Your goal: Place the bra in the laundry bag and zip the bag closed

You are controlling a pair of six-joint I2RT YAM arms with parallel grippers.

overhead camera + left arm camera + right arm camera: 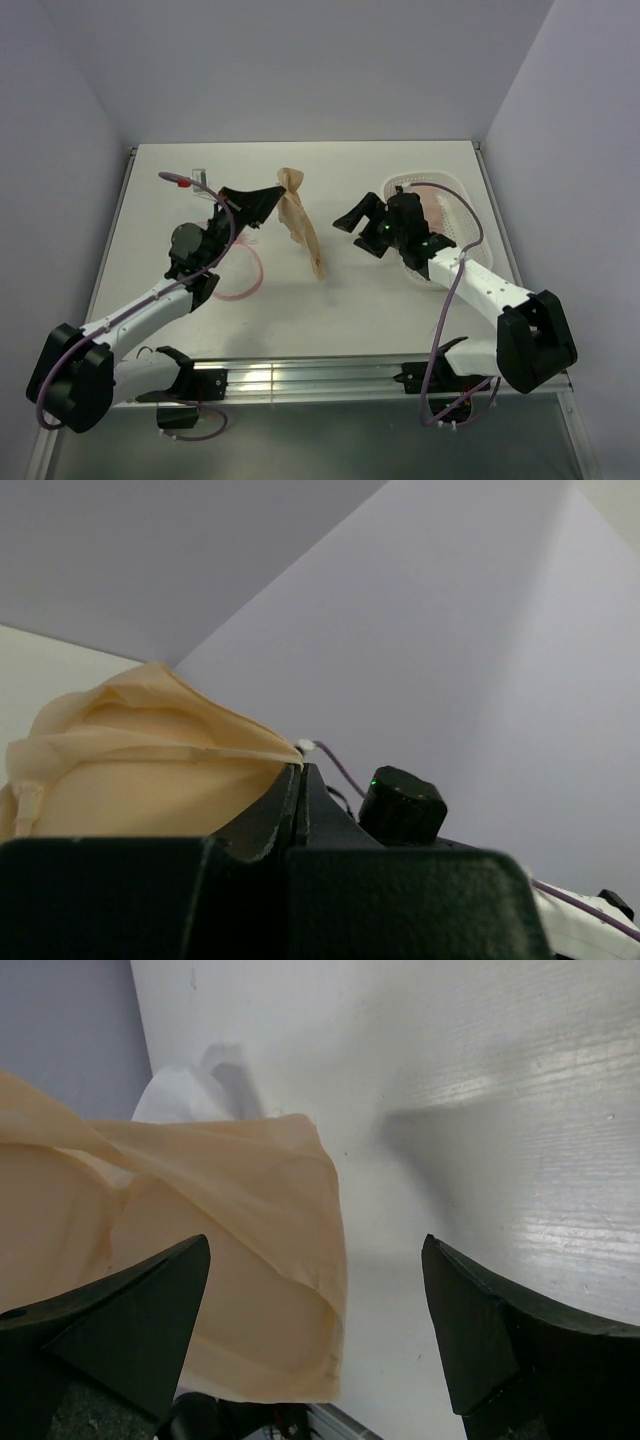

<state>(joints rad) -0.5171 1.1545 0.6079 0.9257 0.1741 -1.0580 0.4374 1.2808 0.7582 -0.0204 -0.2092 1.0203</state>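
The peach-tan bra (303, 225) hangs in the air over the middle of the table, and my left gripper (272, 197) is shut on its top edge. In the left wrist view the bra (130, 765) bunches against the closed fingertips (292, 780). My right gripper (350, 222) stands open just right of the hanging fabric. Seen from the right wrist, the bra's lower edge (240, 1260) reaches in between the wide jaws of that gripper (316, 1250) without touching either of them. The laundry bag (243, 285) lies on the table under my left arm, and only part of its pink rim shows.
A white perforated basket (455, 187) holding a pale pink garment stands at the right, behind my right arm. A small red piece (183, 183) and a small clear piece (199, 176) are parts on my left arm. Walls close off the back and both sides.
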